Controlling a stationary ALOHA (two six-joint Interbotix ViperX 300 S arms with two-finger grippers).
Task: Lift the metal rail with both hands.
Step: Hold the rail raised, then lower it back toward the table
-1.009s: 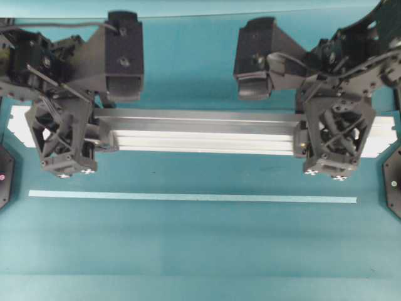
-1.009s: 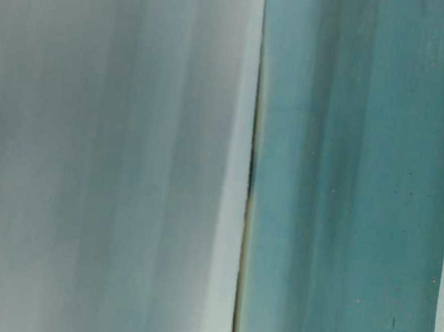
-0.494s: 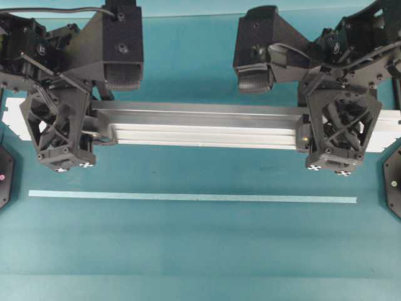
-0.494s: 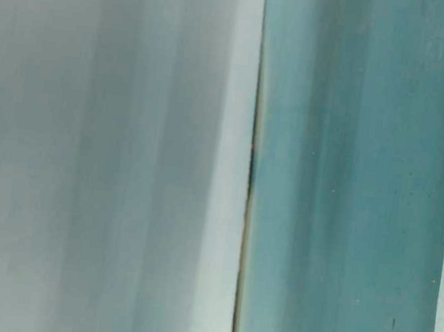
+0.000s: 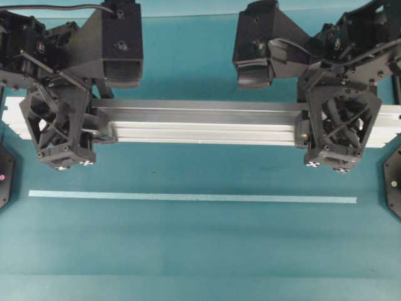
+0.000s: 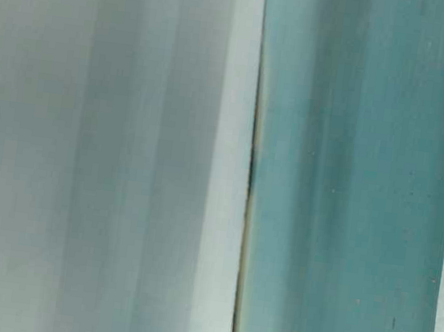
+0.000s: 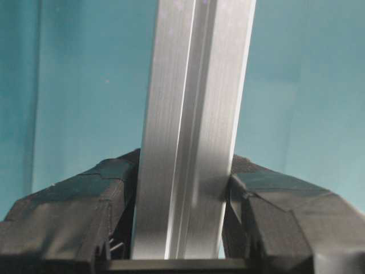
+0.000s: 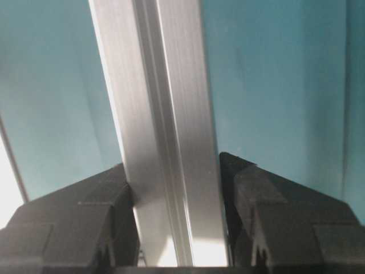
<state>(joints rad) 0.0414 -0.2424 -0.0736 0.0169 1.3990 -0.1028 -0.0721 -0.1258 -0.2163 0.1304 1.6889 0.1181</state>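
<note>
Overhead view: the metal rail (image 5: 200, 124) is seen slightly nearer 12 o'clock than it was a second ago, and the pale shape beneath its ends has slipped further out of sight behind the grippers; both wrists have shifted the same way, so a joint lift is judged to be under way, with the rail level from 9 to 3 o'clock. The left gripper (image 5: 59, 128) is clamped on the rail near its 9 o'clock end, the right gripper (image 5: 338, 128) near its 3 o'clock end. Left wrist view: the rail (image 7: 191, 131) runs from 6 to 12 o'clock between two black padded fingers (image 7: 68, 211), both pressed against its sides, teal table (image 7: 302, 85) well behind it. Right wrist view: the same picture, rail (image 8: 159, 131) pinched between two fingers (image 8: 285, 217), with no gap visible at either flank. Jaw spacing is unchanged in both over the last second, so the hold is judged steady; the rail appears off the table, though how high cannot be told. Table-level view: only a blurred pale mass at 9 o'clock and the teal surface at 3 o'clock are made out; nothing is identifiable. Count: one rail, two grippers, two fingers on each, one thin pale strip (image 5: 192, 197) lying on the table at 6 o'clock of the rail, well apart and untouched.
</note>
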